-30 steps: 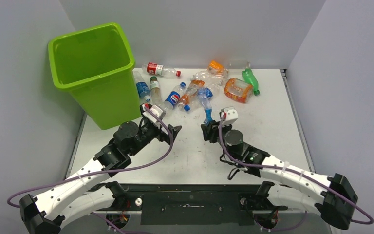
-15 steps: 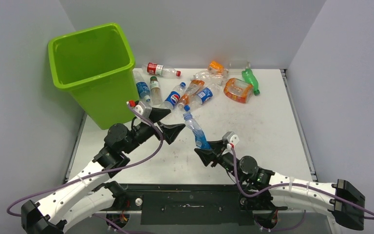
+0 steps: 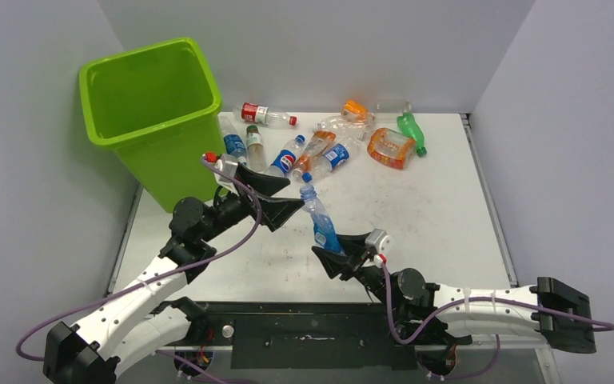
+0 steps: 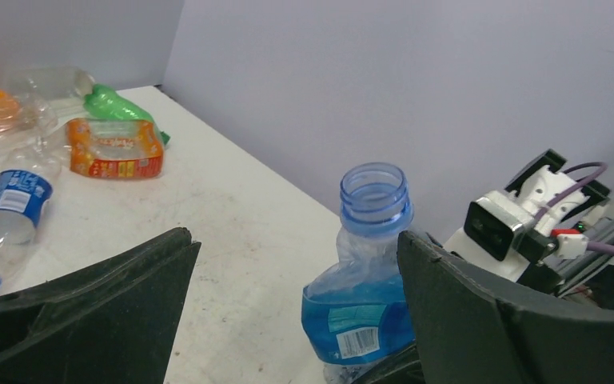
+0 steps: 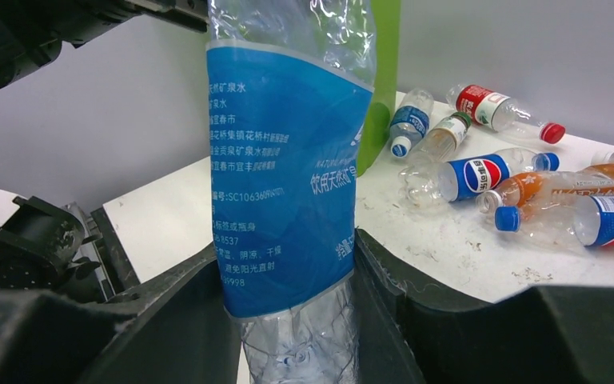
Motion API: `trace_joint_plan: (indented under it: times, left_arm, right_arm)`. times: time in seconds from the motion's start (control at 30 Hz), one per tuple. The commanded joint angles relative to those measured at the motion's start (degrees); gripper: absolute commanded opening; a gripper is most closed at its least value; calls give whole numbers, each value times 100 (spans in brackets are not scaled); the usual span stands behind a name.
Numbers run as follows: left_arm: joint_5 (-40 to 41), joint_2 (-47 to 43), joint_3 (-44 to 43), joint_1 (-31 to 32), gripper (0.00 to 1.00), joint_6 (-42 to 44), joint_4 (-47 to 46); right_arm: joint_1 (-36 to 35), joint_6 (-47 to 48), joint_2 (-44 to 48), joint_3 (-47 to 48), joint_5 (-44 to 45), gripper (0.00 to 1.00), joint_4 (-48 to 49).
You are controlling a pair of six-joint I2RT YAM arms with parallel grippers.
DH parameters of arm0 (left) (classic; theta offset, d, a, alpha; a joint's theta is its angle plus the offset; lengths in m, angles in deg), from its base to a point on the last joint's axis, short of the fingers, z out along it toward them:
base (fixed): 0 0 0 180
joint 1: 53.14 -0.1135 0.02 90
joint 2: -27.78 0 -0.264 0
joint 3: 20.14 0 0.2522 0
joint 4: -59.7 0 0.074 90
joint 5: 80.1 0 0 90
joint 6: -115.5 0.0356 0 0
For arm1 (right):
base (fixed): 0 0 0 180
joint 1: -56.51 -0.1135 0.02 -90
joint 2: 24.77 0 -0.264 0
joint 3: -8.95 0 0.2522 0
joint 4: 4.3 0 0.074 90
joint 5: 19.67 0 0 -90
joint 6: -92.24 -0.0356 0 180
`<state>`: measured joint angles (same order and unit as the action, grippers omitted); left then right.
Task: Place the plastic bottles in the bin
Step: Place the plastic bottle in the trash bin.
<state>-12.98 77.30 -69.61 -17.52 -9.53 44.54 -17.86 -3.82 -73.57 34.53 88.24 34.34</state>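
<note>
Right jaws: closed narrowly on the lower body of a blue-labelled bottle (image 3: pixel 320 225), which is held upright and tilted slightly left, clear of the counter (image 3: pixel 440 216), in the near centre of the scene. The right wrist view shows a black finger pressed on each side of the label. The bottle's mouth is uncapped, with a blue neck ring.

Left jaws: spread wide, holding nothing, level with the bottle's neck and on its left. In the left wrist view the bottle stands between the two fingers, nearer the right one; contact cannot be confirmed from that angle.

The bin (image 3: pixel 182 164) stands at the far left corner, upright, just beyond the left arm.

The remaining bottles lie along the far side of the counter, among them a red-labelled bottle (image 3: pixel 264 114), a green bottle (image 3: pixel 410 132) and a crushed orange bottle (image 3: pixel 390 149).
</note>
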Motion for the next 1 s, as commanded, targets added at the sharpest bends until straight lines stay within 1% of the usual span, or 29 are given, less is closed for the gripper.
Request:
trace_joint_plan:
  times: [0.0,0.07,0.2,0.3,0.33,0.4,0.47,0.5,0.73,0.77,0.9,0.93,0.97]
  left_arm:
    - [-635,109,-8,-68,97,-635,-1050]
    - [-767,111,14,-55,97,-698,-1183]
    - [-937,173,-27,-55,96,-754,-1220]
    - [-1043,219,-52,-34,100,-766,-1254]
    - [-1105,236,-77,-18,94,-750,-1225]
    - [-1226,279,-143,25,89,-684,-1153]
    - [-1343,322,-200,79,87,-625,-1064]
    - [-1397,349,-222,115,85,-589,-1021]
    - [-1430,326,-270,187,50,-475,-935]
    - [-1421,300,-263,191,48,-454,-919]
    - [-1367,218,-274,191,47,-363,-811]
    - [-1370,204,-279,188,44,-342,-808]
    - [-1391,195,-279,191,35,-322,-807]
  right_arm:
    - [-266,474,-89,-159,343,5,815]
    - [-358,560,-128,-240,569,5,957]
    - [-549,1068,-251,-262,898,5,1056]
    - [-689,1390,-374,-250,1100,5,1188]
    - [-700,1449,-417,-254,1125,5,1258]
    - [-717,1498,-496,-258,1182,5,1387]
    - [-715,1528,-614,-254,1201,5,1583]
    - [-717,1545,-665,-238,1210,5,1644]
    - [-853,1794,-1156,-130,1285,5,2000]
    - [-886,1812,-1204,-115,1303,5,2002]
    - [-1070,1979,-1359,-75,1457,5,2031]
    - [-1100,1990,-1377,-74,1500,5,2043]
    - [-1125,1995,-1386,-67,1508,5,2043]
